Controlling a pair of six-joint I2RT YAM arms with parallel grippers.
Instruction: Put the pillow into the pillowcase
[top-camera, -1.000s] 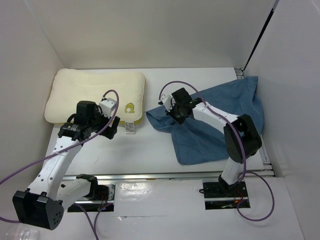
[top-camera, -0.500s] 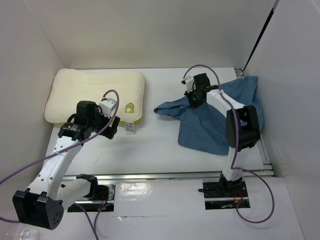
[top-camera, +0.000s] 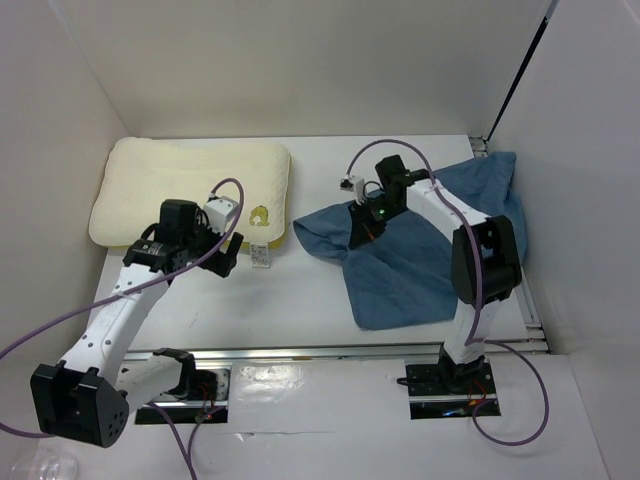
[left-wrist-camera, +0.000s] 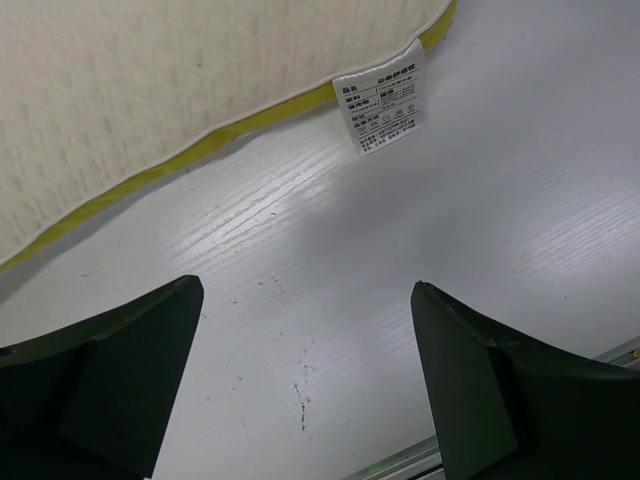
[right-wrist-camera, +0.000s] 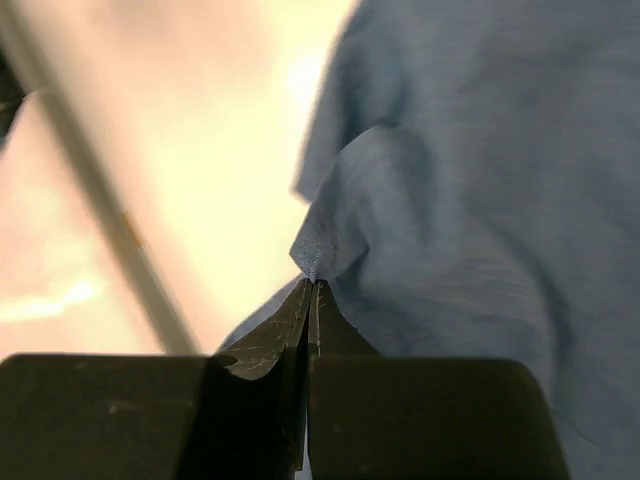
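Right gripper (right-wrist-camera: 311, 288) pressed together, pinching small peak of pillowcase (top-camera: 420, 270). Cloth sprawled wrinkled over right side of table (top-camera: 300, 290). Left gripper (left-wrist-camera: 305, 300) spread wide, holding nothing. Pillow (top-camera: 190, 190) far left, its near edge and white tag (left-wrist-camera: 380, 97) just beyond fingertips.

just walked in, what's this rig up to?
Two arms are working on getting a pillow into a pillowcase. The right claw is shut on a pinched fold of the blue pillowcase, which lies crumpled on the right side of the table. The left claw is open and holds nothing, hovering over bare table just off the pillow's near edge, by its white tag. The pillow lies flat at far left, fully outside the case.
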